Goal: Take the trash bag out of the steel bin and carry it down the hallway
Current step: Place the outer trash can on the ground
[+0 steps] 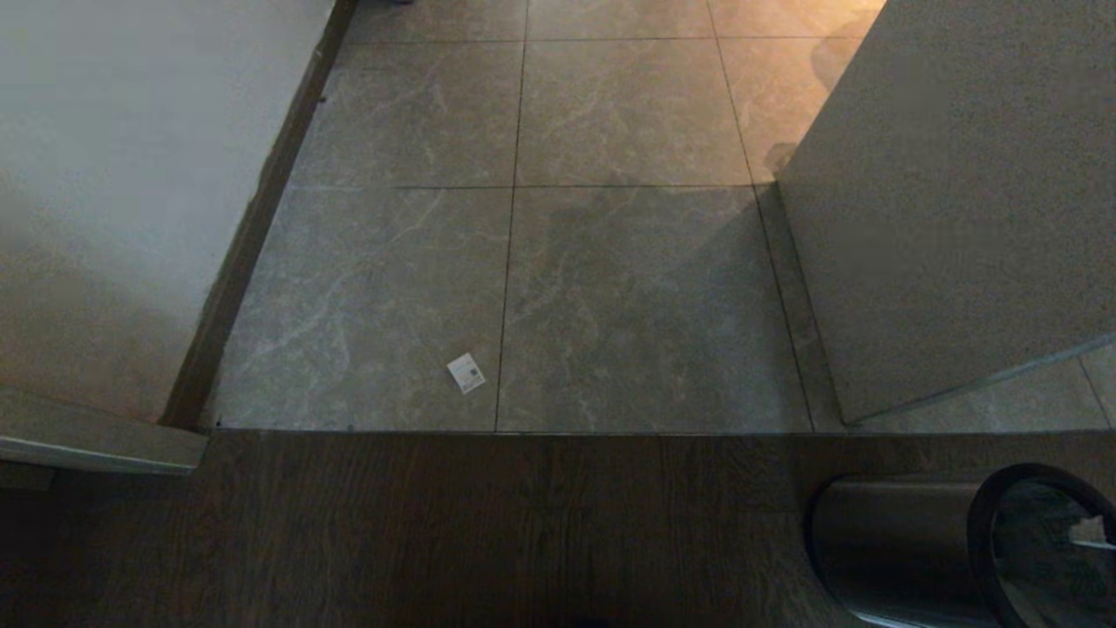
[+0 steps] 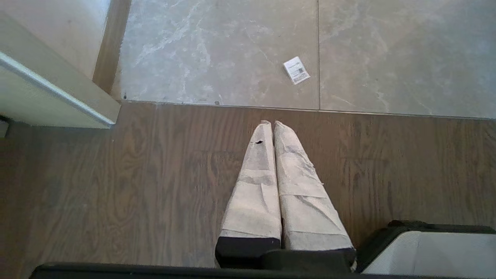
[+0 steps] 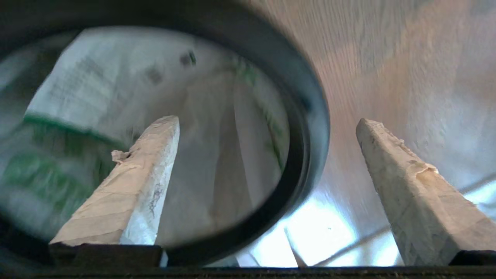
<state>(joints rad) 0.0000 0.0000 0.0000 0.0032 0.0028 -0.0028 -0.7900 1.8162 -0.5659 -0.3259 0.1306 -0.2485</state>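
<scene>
1. Two taped fingers of the right gripper stand spread wide with nothing between them. One finger hangs over the mouth of the steel bin and the other lies outside its black rim. My reading is that they straddle the rim so that a closing pinch could catch the bag's edge there.
2. Inside the bin sits the trash bag, white with green print, lining the wall and not yet lifted out. A piece of white printed paper or packaging can also be made out in it.
3. From the head view the bin stands on the dark wood-plank floor at the robot's right, near the threshold, and a scrap of white shows within its rim. The right arm itself is not visible there.
4. Beyond the threshold lies the hallway, tiled in grey marble-look squares, with a small white label lying on a tile near the wood edge.
5. Parked over the wood floor, the left gripper has its fingers pressed together and holds nothing; it seems to be kept out of the way.
</scene>
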